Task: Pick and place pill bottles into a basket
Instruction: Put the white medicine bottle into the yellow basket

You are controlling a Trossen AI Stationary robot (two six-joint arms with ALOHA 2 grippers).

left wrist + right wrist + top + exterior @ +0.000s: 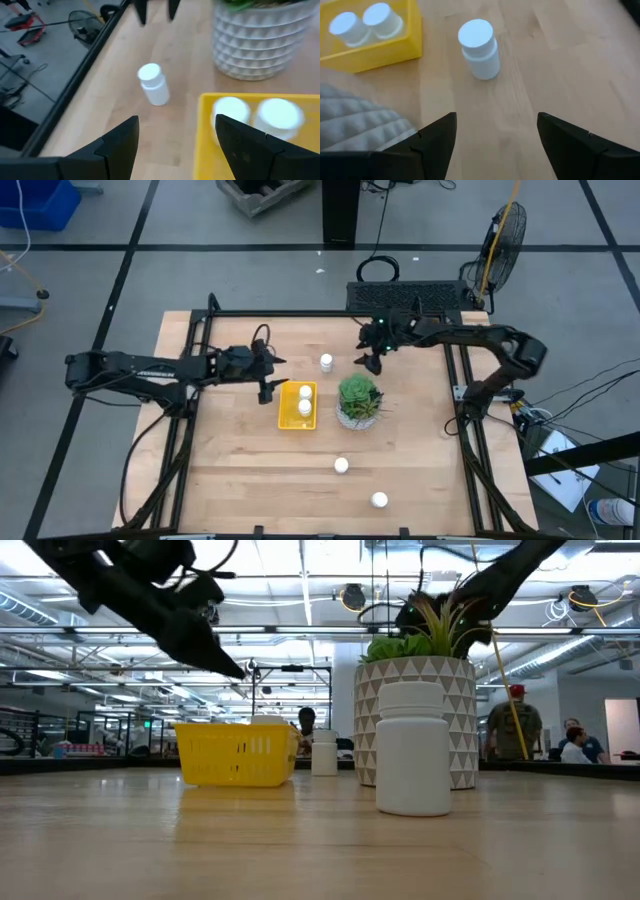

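- Basket (298,406), yellow, mid-table just beside potted plant (359,401); holds two pill bottles (305,392).
- One bottle (326,362) upright behind basket; two (341,466) near table's front.
- Left gripper (266,379): fingers spread wide, empty, beside basket.
- Right gripper (372,360): fingers spread, empty, near rear bottle.

Place: large open industrial lab or workshop | Landmark: wooden table (240,480) with black metal frame, on grey concrete floor | Above it: exposed ceiling trusses (300,632) and strip lights | Behind it: standing fan (503,238), black cables, blue bin (35,202) | Beyond it: people (514,722) at distant workstations
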